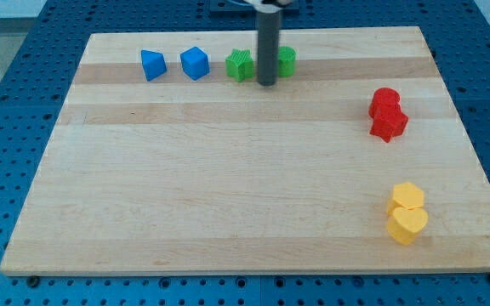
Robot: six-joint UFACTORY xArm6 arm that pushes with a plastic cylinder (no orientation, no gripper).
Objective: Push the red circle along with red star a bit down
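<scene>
The red circle (385, 99) sits at the view's right on the wooden board (228, 187). The red star (390, 124) lies just below it and touches it. My tip (267, 82) is near the view's top centre, between two green blocks, far to the left of and a little above the red pair. The rod rises straight up from the tip and hides part of the right green block.
A green star (239, 65) and a green block (287, 61) flank the rod. A blue triangle-like block (152, 65) and a blue cube (195, 63) lie at top left. A yellow hexagon (407, 196) and a yellow heart (407, 224) sit at bottom right.
</scene>
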